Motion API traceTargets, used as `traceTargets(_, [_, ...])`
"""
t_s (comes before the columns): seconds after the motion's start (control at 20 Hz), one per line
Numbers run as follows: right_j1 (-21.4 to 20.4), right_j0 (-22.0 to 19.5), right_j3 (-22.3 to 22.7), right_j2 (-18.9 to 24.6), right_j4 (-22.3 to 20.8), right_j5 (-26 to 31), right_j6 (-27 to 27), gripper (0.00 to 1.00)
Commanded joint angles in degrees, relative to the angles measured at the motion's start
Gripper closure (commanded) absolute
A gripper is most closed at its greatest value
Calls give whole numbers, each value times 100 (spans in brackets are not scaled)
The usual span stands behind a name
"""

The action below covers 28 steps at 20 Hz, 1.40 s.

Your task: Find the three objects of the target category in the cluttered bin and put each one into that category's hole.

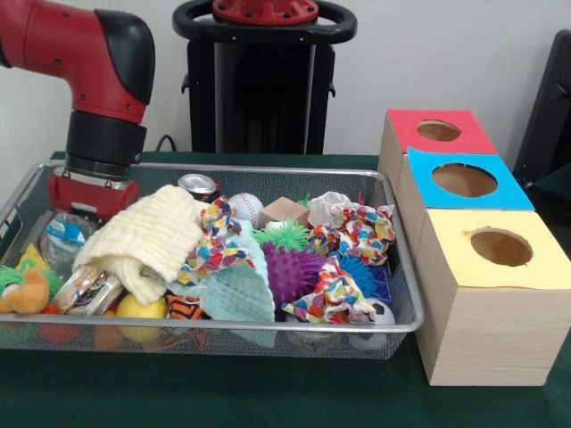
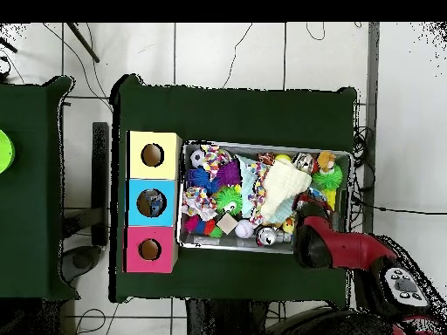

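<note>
Readable text: none in either view
Bottle (image 1: pixel 64 239) label: blue, its print too small to read
Can (image 1: pixel 198 187) top: no legible marking

A green-covered table (image 1: pixel 223 392) carries the wire bin (image 1: pixel 268 326) beside three wooden boxes (image 1: pixel 486 330).

- Front view: taken from across the table, low and close, facing the pedestal (image 1: pixel 265 76) at the far side; the bin (image 1: pixel 268 331) fills most of the frame.
- Overhead view: taken from high above, straight down, robot base at the bottom; the whole table (image 2: pixel 236 113) and surrounding floor are covered.
- Shared by both: bin (image 2: pixel 266 146), three boxes, arm.
</note>
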Motion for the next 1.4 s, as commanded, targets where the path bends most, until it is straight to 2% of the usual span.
traceTargets(0.05, [267, 87, 249, 658, -91, 819, 230, 0])
traceTargets(0.15, [100, 43, 389, 710, -110, 927, 190, 0])
traceTargets(0.5, [-1240, -356, 1179, 1223, 105, 2236, -439, 0])
traceTargets(0.65, [-1557, -479, 1358, 1382, 117, 2464, -541, 0])
traceTargets(1.15, [-1687, -585, 1393, 1552, -53, 2603, -409, 0])
traceTargets(1.4, [-1451, -533, 1251, 1476, -191, 2369, -281, 0])
